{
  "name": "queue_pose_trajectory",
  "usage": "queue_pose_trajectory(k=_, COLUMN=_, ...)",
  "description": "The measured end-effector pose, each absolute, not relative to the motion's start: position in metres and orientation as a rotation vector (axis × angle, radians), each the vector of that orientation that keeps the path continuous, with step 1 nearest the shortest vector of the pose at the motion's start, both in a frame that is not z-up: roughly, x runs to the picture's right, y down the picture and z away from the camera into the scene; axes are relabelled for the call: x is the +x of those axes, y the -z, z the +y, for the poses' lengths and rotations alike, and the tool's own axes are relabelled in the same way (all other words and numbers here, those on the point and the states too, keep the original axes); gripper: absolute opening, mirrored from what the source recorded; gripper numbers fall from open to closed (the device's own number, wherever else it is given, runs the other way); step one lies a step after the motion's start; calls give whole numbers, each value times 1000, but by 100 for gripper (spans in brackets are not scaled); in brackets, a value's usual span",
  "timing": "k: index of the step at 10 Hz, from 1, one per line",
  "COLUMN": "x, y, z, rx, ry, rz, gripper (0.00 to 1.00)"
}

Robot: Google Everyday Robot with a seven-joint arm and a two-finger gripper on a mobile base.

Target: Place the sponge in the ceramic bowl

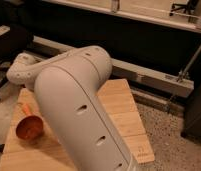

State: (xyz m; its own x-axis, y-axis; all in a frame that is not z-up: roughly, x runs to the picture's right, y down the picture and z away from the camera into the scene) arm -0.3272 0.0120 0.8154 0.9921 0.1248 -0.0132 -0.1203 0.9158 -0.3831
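The ceramic bowl (29, 130) is round and orange-red, and its short handle (25, 109) points up and to the left. It sits on the left part of the wooden table (125, 112). My big white arm (74, 105) fills the middle of the camera view and reaches left above the bowl. The sponge is hidden behind the arm. My gripper does not show; it lies somewhere past the arm's white elbow (21, 70) or behind the arm.
A grey metal rail (154, 80) runs behind the table along a dark wall. Speckled floor (169, 135) lies to the right of the table. Dark furniture (6, 42) stands at the far left.
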Motion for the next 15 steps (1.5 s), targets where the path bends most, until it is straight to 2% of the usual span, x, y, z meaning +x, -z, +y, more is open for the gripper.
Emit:
queue_pose_trajectory(k=3, x=-339, y=-808, z=26, rx=-524, ry=167, rz=-88, gripper=80)
queue_pose_trajectory(k=7, x=-344, y=-801, z=8, rx=-626, ry=508, rz=-253, gripper=80)
queue_pose_trajectory(k=10, x=-331, y=-810, z=-3, rx=-611, ry=609, rz=-296, gripper=80)
queue_pose_trajectory(k=15, x=-284, y=-846, z=1, rx=-499, ry=600, rz=-255, gripper=80)
